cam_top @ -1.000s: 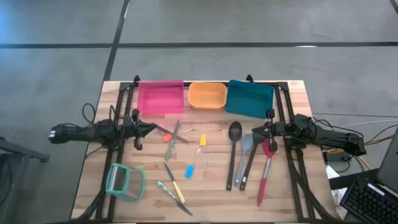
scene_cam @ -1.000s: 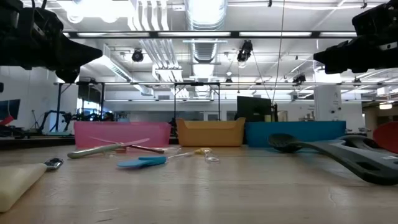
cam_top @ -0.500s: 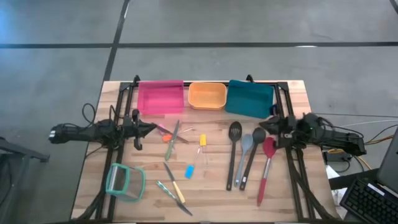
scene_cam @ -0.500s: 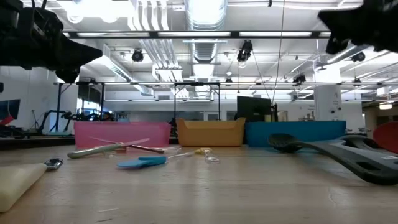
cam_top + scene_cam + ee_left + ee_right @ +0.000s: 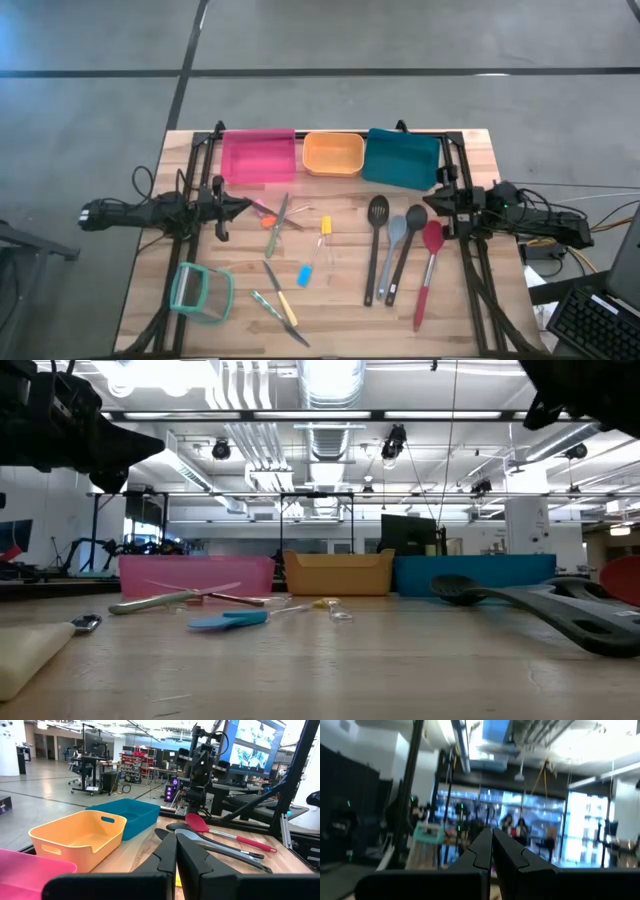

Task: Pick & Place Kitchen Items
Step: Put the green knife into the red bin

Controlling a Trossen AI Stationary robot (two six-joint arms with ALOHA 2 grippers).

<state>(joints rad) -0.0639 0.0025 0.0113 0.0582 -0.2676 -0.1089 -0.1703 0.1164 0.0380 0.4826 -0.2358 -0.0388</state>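
Wooden slats form the tabletop (image 5: pixel 340 310), which stands on a grey concrete floor, with a pink bin (image 5: pixel 258 156), an orange bin (image 5: pixel 333 153) and a teal bin (image 5: pixel 402 158) lined up along its far edge. At right of centre, a black spoon (image 5: pixel 376 245), a grey spatula (image 5: pixel 392 252), a black spatula (image 5: pixel 405 250) and a red-handled spoon (image 5: pixel 428 270) lie side by side, handles toward the near edge. Left of them sit a green-handled knife (image 5: pixel 276 225), a yellow piece (image 5: pixel 325 226), a blue piece (image 5: pixel 305 275) and a yellow-handled peeler (image 5: pixel 279 301), scattered near the middle. A teal-rimmed clear container (image 5: pixel 201 292) rests at the near left corner.

The left gripper (image 5: pixel 246 204) hovers just left of the green-handled knife, its fingers (image 5: pixel 170 855) pressed together and holding nothing. The right gripper (image 5: pixel 432 198) hangs beside the near corner of the teal bin, beyond the red-handled spoon's bowl, its fingers (image 5: pixel 487 851) likewise closed and empty, its wrist camera tilted up toward the ceiling lights.
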